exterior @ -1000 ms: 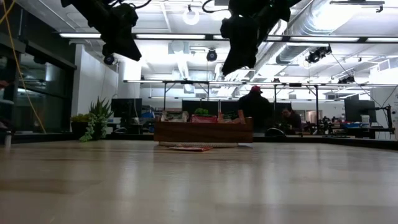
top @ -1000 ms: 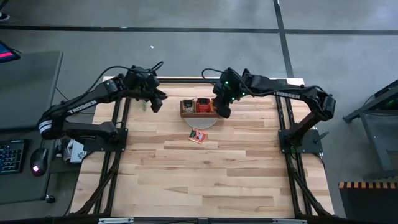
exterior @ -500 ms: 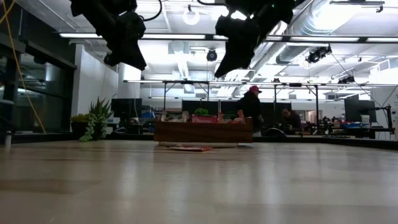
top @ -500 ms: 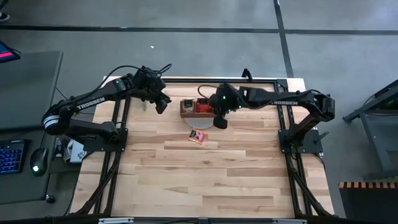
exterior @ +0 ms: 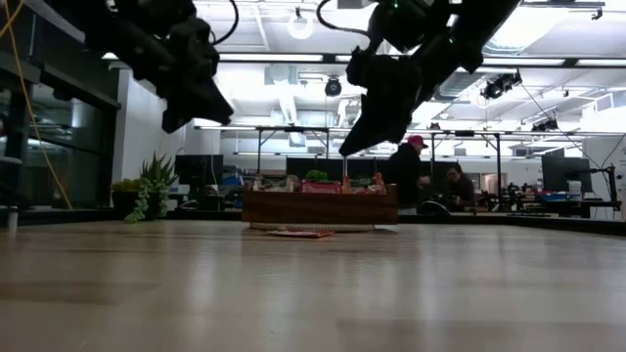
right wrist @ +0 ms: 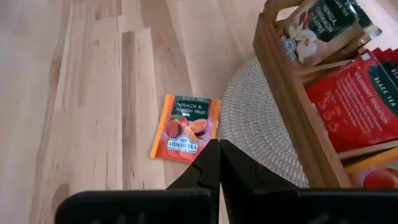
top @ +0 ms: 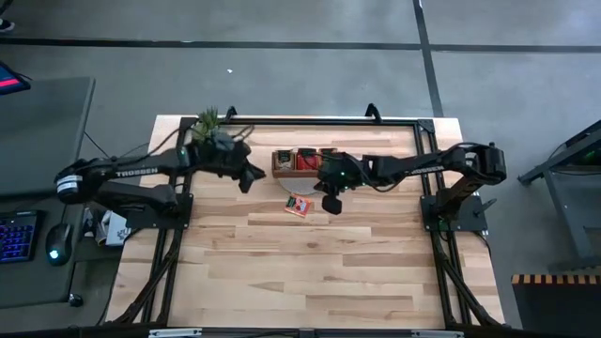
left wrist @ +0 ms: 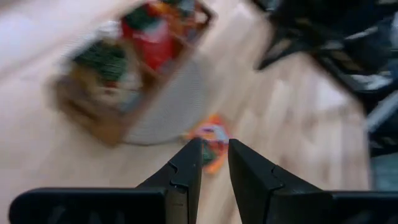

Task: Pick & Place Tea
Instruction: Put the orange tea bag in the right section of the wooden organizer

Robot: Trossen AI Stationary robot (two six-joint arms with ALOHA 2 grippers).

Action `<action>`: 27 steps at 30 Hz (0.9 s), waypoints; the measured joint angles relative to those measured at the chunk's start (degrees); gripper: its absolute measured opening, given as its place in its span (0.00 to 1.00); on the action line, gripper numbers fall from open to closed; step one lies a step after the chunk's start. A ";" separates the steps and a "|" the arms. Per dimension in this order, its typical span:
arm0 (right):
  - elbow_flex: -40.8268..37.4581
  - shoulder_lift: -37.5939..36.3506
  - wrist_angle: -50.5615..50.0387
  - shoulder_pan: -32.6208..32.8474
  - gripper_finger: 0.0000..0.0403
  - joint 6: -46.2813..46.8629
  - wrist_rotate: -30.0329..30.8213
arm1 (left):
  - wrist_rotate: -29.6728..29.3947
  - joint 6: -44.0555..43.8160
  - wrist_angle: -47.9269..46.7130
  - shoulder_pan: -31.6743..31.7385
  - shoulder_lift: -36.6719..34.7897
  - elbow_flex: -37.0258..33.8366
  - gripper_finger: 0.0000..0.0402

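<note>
From above, the right gripper hangs beside a loose tea sachet on the table, just in front of the wooden tray; the left gripper is in motion left of the tray.

At table level, both grippers are well above the wood.

The left wrist view is blurred, but its fingers seem slightly apart and empty.

The right wrist shows its fingers pressed together, holding nothing, the sachet just beyond. This looks like the approach to a pick; next it must open, descend and straddle the sachet.
</note>
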 joint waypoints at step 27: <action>-3.73 11.48 14.09 1.62 0.00 0.98 -9.55 | -8.40 -16.62 15.60 -16.25 25.55 -1.89 0.20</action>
